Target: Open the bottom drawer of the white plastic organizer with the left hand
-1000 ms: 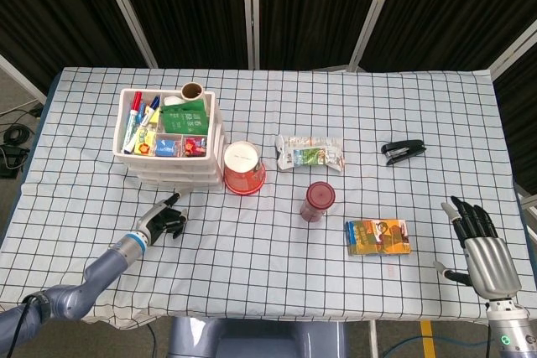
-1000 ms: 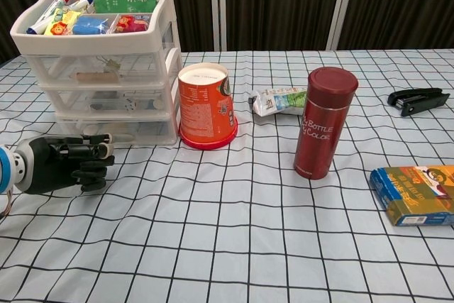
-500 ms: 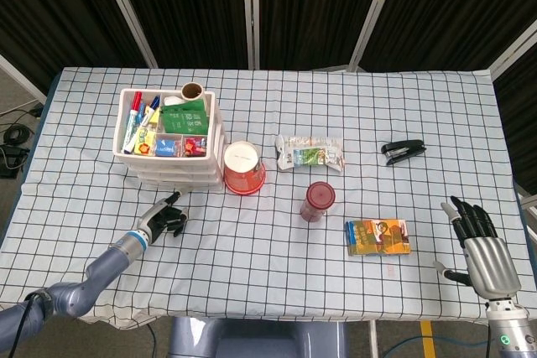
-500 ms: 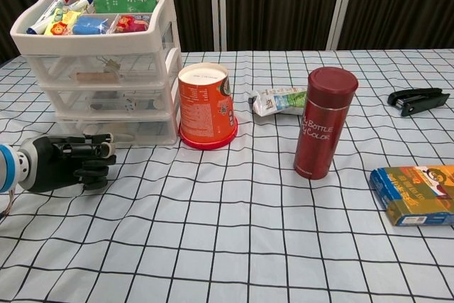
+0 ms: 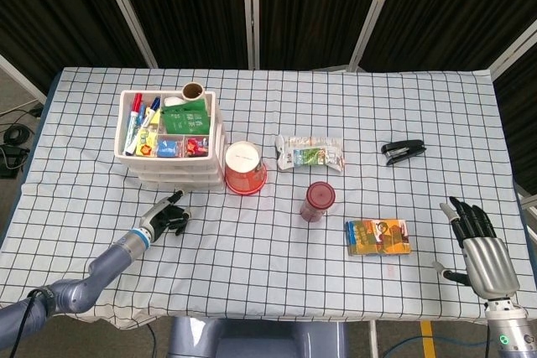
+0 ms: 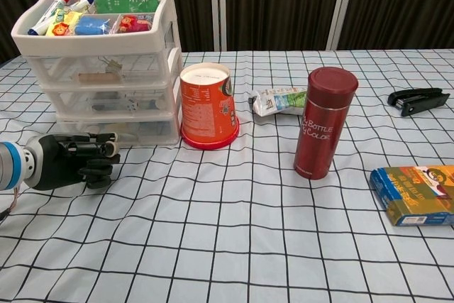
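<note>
At the far left of the checked table (image 5: 352, 291), the white plastic three-drawer organizer (image 6: 106, 76) stood with its bottom drawer (image 6: 117, 129) closed, likely light and slippery, best hooked at its front lip, while the black left hand (image 6: 71, 163), fingers curled and empty, lay just near of it.

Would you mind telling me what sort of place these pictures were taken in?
Probably a robot test or data-collection setup, not a home: black curtain panels enclose a table with a checked cloth, and unrelated props sit spread apart on it, such as a white plastic organizer, a stapler and a red bottle.
</note>
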`<control>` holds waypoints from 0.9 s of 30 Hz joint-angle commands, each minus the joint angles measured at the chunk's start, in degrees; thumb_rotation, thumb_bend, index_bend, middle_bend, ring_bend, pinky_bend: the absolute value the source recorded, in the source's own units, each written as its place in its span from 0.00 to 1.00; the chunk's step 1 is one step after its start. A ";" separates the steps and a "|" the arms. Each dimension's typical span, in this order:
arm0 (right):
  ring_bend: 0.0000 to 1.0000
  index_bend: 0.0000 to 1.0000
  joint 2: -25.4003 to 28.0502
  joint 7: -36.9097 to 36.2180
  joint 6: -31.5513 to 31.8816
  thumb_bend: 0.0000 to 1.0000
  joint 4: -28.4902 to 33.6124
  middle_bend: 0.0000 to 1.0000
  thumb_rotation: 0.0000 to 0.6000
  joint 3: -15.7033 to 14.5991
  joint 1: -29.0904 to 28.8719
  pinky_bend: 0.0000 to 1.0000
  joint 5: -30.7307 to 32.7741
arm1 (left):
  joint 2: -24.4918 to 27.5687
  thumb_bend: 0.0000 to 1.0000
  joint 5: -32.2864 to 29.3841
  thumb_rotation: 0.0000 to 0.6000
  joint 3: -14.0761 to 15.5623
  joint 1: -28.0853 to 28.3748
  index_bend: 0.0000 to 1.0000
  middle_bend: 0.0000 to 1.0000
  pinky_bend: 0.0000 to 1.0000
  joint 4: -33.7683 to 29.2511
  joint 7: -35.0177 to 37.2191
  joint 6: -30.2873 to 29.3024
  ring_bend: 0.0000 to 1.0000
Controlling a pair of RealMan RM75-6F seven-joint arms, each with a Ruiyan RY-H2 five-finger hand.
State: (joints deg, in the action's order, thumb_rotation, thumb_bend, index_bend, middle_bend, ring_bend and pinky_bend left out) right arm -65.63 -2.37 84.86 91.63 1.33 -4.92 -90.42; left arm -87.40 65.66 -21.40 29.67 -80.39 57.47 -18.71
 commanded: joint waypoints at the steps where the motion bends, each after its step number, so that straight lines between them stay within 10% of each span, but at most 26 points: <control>1: 0.00 0.00 0.01 -0.01 0.04 0.03 0.01 0.00 1.00 -0.01 0.01 0.00 -0.05 | 0.08 0.73 -0.12 1.00 -0.11 -0.08 0.13 0.91 0.79 -0.08 -0.08 0.09 0.94; 27: 0.00 0.00 0.24 -0.34 0.39 0.03 0.18 0.00 1.00 0.05 0.14 0.00 -0.11 | 1.74 0.74 3.84 1.00 2.79 -3.10 0.22 0.91 0.79 -4.15 -2.80 -0.60 0.94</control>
State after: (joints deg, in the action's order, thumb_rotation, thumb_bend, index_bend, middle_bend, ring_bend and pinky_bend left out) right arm -65.39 -2.71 85.26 91.82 1.38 -4.78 -90.53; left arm -85.89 69.02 -19.02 26.94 -84.14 54.91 -18.99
